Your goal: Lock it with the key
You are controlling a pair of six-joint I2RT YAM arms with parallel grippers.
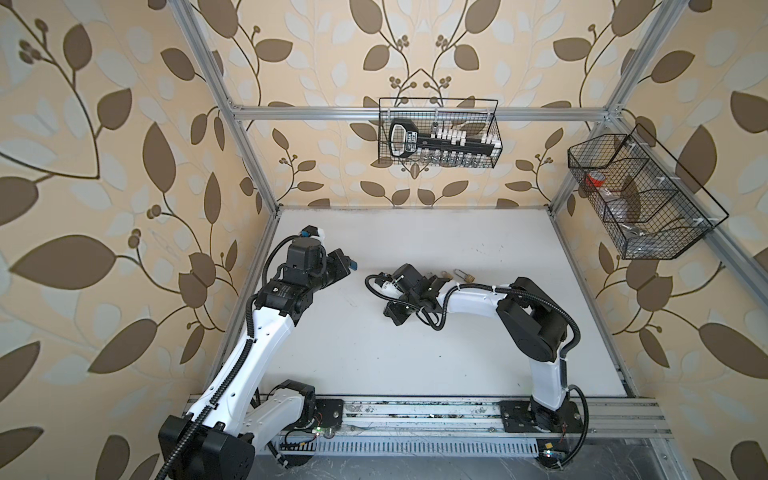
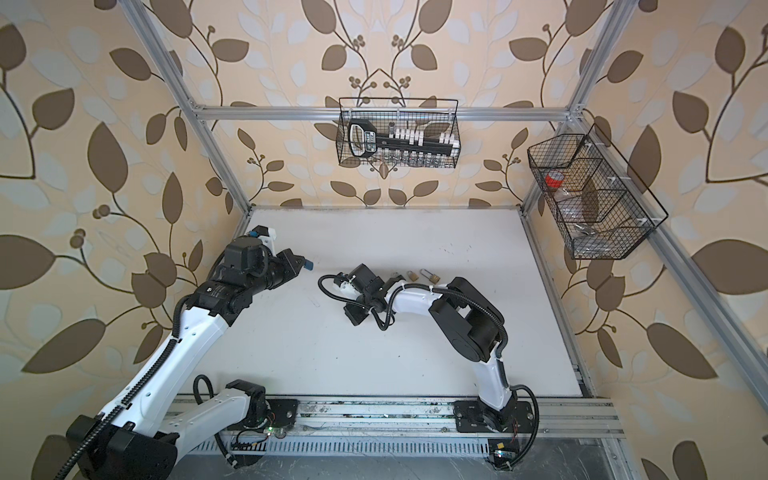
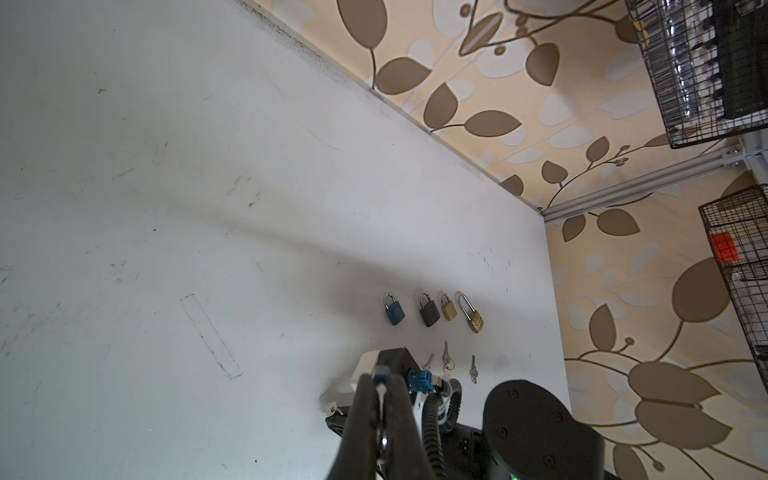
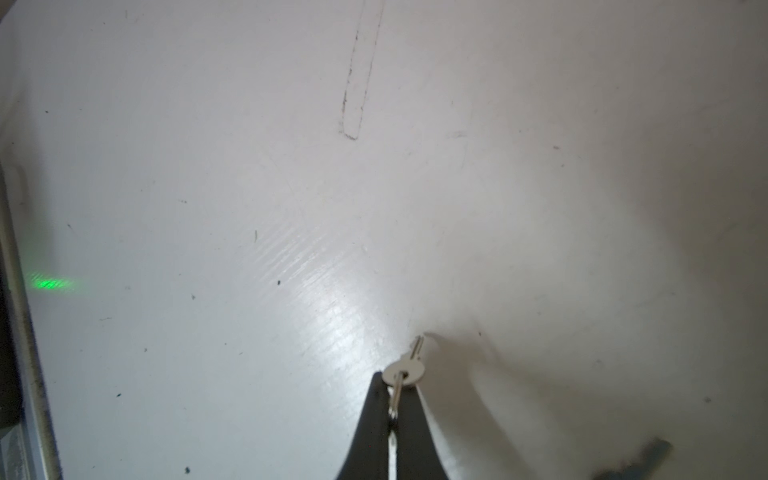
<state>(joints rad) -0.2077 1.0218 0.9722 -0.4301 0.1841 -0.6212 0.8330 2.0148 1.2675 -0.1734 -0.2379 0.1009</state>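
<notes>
Four padlocks lie in a row on the white table: blue, dark grey, small brass and long-shackled brass. Loose keys lie beside them. Both top views show only the brass ones past my right arm. My right gripper is low over the table, shut on the ring of a silver key that hangs at its tips. My left gripper hovers left of it, shut, with a small blue piece at its tips.
A wire basket with a black rack of vials hangs on the back wall. Another basket hangs on the right wall. Aluminium posts frame the table, and a rail carrying the arm bases runs along the front.
</notes>
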